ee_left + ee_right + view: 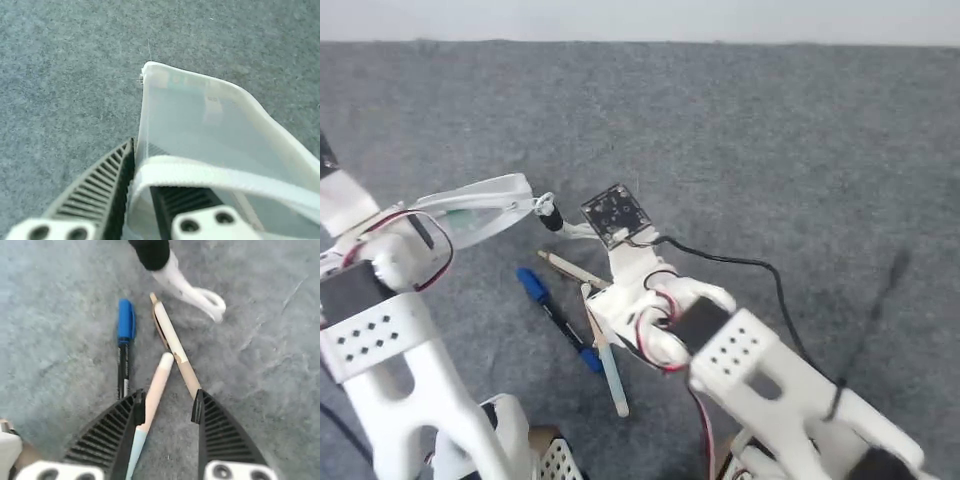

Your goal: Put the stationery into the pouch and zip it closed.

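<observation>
High view has the pouch (485, 205) at the far left, held by the left claw (142, 167). The left wrist view shows this claw pressed together on the pouch wall, one finger outside and one inside, just below the zip band (215, 175). The mouth looks open ahead of the claw. Further right, well apart from that claw, three pens lie loose on the tabletop (770, 150). The blue pen (125, 325) lies just outside one finger (125, 420) of the right claw (169, 400). The pale pen (157, 382) and the tan pen (172, 340) both run in between this claw's fingers, and the pale pen's end touches the tan pen just ahead of the claw. The right claw is spread low over them and grips nothing, with the pale pen close against one finger. The step in hand looks like picking up a pen. The next move calls for closing on one pen only, since two lie in the gap, and then carrying it across to the open mouth. Zipping comes last.
</observation>
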Motion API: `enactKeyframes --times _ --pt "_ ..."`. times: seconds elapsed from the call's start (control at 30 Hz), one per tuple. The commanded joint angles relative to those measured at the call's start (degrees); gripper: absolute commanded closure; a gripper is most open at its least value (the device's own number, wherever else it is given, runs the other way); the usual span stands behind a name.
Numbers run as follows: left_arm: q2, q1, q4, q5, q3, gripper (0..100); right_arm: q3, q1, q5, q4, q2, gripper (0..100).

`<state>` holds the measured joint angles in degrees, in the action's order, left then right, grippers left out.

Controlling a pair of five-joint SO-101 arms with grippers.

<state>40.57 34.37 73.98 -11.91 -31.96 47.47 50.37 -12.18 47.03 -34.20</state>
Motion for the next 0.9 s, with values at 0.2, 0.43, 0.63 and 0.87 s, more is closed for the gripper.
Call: enactKeyframes --times 0.2,0.43,0.63,0.87 --pt "0.1 0.4 -1.8 -1.0 0.9 99 -6.9 2.2 -4.2 -5.9 17.1 85.4" --pt "0.1 0.4 -1.8 -1.0 0.9 99 -14.6 2.4 -6.6 -5.9 28.6 85.4" --pt "0.1 0.4 -1.8 -1.0 0.7 99 -20.5 2.5 -6.6 -5.4 37.3 85.4" --pt "0.1 0.4 -1.8 -1.0 0.7 99 -22.4 2.5 -6.6 -5.4 42.7 86.7"
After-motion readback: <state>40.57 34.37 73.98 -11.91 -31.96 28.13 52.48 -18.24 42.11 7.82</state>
